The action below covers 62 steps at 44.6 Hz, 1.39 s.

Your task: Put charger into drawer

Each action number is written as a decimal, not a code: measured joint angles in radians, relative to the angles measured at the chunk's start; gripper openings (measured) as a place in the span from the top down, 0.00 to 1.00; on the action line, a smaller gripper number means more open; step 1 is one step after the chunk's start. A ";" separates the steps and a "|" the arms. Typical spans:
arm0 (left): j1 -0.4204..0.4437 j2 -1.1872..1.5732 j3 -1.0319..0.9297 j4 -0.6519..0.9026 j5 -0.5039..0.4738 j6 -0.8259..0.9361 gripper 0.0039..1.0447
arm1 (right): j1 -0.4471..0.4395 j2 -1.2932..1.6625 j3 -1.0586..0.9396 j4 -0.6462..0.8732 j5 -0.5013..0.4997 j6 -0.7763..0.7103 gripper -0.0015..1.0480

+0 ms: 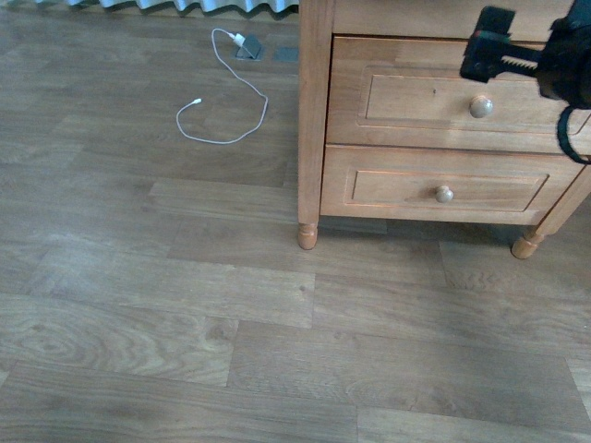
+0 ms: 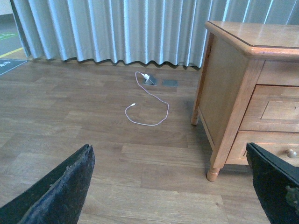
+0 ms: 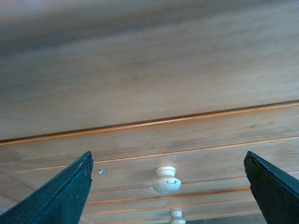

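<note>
The charger lies on the floor. The drawer [image 1: 416,92] is the upper, taller one of a light-wood nightstand and it is shut, with a round pale knob [image 1: 480,106]. My right gripper [image 1: 488,44] hangs open in front of the drawer, up and to the side of the knob, touching nothing. In the right wrist view the right gripper [image 3: 167,156] faces the drawer front [image 3: 121,161] with the knob [image 3: 167,179] between its spread jaws. My left gripper [image 2: 168,147] is open over bare floor, and the drawer [image 2: 275,109] shows to one side.
The charger's thin white cable [image 1: 226,111] with a small white plug lies looped on the wood floor near a grey floor socket [image 1: 249,48]. Below the upper drawer sits a shorter lower drawer [image 1: 443,189]. The nightstand leg [image 1: 307,235] stands on the floor. Curtains [image 2: 117,28] hang behind.
</note>
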 joint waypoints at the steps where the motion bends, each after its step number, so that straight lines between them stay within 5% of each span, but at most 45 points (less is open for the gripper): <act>1: 0.000 0.000 0.000 0.000 0.000 0.000 0.06 | -0.005 -0.042 -0.040 0.010 -0.007 0.000 0.08; 9: 0.000 0.000 0.000 0.000 0.000 0.000 0.06 | -0.042 -0.313 -0.298 0.011 -0.063 0.000 0.08; 23: 0.000 0.000 0.000 0.000 0.000 0.000 0.06 | -0.130 -0.867 -0.584 -0.198 -0.175 -0.014 0.08; 39: 0.000 0.000 0.000 0.000 0.000 0.000 0.06 | -0.177 -1.481 -0.737 -0.613 -0.219 -0.016 0.08; 50: 0.000 0.000 0.000 0.000 0.000 0.000 0.06 | -0.181 -1.539 -0.745 -0.626 -0.218 -0.016 0.08; 54: 0.000 0.000 0.000 0.000 0.000 0.000 0.06 | -0.120 -1.559 -0.800 -0.514 -0.099 -0.101 0.21; 62: 0.000 0.000 0.000 0.000 0.000 0.000 0.06 | -0.095 -1.646 -0.892 -0.494 -0.087 -0.190 0.60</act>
